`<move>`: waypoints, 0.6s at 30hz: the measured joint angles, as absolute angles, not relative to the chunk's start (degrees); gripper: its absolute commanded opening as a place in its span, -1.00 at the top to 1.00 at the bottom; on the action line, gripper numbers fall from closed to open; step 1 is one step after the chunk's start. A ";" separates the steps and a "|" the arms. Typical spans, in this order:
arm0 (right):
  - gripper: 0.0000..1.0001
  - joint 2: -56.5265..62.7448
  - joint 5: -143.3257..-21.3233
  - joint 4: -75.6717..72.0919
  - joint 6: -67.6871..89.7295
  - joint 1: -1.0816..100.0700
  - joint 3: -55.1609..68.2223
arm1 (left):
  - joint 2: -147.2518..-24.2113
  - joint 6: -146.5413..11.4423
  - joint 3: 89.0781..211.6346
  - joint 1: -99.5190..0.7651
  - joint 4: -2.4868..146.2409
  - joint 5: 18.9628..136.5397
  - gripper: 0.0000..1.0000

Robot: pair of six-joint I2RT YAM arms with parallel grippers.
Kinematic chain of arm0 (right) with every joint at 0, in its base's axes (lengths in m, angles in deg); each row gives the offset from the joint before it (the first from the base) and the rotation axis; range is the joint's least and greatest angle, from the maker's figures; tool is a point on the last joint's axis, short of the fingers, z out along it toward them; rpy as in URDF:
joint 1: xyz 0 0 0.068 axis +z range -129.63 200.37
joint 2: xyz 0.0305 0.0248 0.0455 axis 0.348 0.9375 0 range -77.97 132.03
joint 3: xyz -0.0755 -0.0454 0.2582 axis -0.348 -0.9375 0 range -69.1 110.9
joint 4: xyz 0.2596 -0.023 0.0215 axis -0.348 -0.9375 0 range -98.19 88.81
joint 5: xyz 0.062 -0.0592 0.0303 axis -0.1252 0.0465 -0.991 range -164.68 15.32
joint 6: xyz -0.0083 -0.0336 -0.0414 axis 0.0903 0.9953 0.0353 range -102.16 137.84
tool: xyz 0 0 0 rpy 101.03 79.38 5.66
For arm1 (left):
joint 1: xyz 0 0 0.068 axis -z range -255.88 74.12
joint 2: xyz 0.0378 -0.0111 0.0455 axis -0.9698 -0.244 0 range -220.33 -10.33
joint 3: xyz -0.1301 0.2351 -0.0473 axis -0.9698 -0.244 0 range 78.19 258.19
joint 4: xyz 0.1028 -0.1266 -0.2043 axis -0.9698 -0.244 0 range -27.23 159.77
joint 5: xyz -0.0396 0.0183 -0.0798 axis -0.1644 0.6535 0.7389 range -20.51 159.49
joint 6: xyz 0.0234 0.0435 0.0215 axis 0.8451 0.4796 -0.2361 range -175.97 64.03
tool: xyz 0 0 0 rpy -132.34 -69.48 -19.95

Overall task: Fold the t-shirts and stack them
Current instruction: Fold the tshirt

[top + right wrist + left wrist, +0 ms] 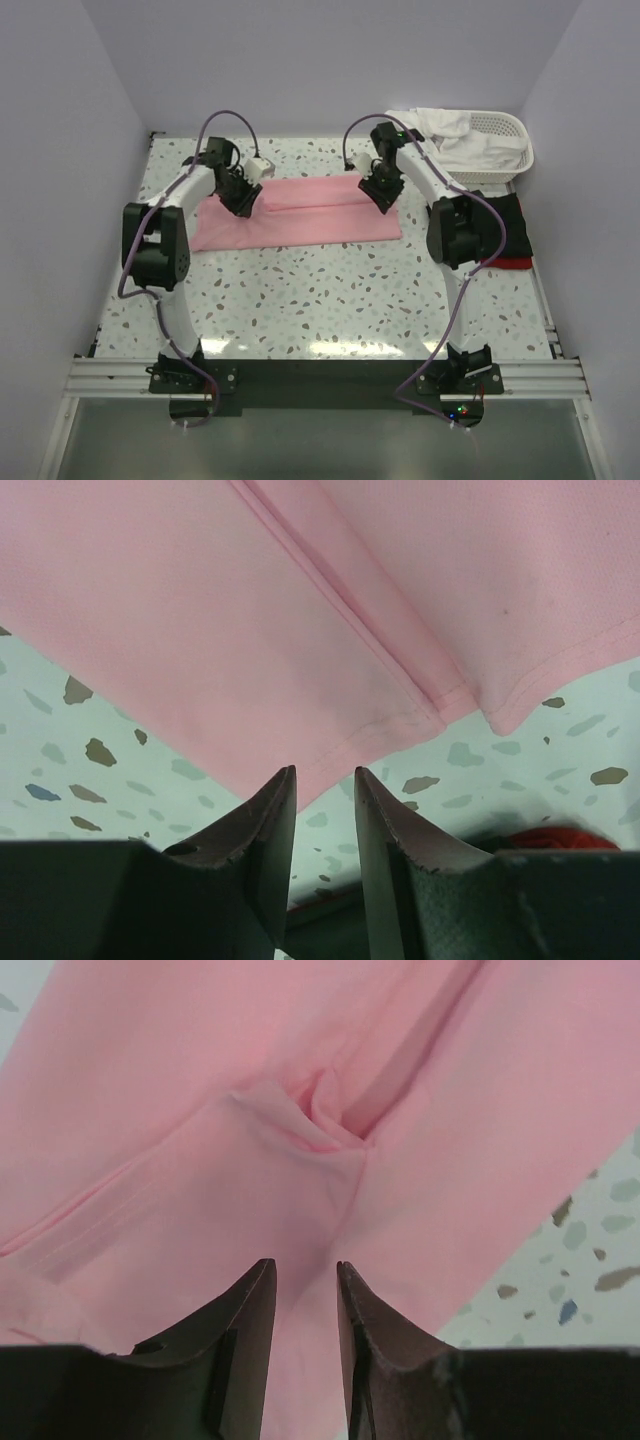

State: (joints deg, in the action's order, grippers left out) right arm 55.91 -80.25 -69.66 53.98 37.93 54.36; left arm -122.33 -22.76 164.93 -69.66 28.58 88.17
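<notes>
As the overhead view shows, the light pink t-shirt (300,215) lies flat on the far half of the table (320,300), part-folded into a band whose long axis runs left to right. The left gripper (240,197) stands over its left end and the right gripper (381,195) over its right end, so each arm is nearer its own end. Finger spacing cannot be read from here. At the far right corner a white lattice basket (505,150) holds crumpled white cloth (440,128). Near it, at the right edge, a black t-shirt (500,220) rests on a red t-shirt (515,263), both apart from the pink one.

Left wrist view: the fingers (245,1330) are a narrow gap apart and grip nothing. Pink cloth lies beneath and ahead of them, with a puckered fold (320,1110) straight ahead of the tips.

Right wrist view: the fingers (385,820) are likewise slightly apart and empty. They hang over the shirt's hem (390,720), with pink cloth between and ahead of the tips.

Judgement: to pinch, the right fingers, like the left, need only descend.
</notes>
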 measured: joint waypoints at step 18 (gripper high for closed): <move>0.26 56.24 -84.18 -67.02 53.69 39.68 46.36 | -134.59 -28.40 174.28 -71.17 32.78 82.13 0.22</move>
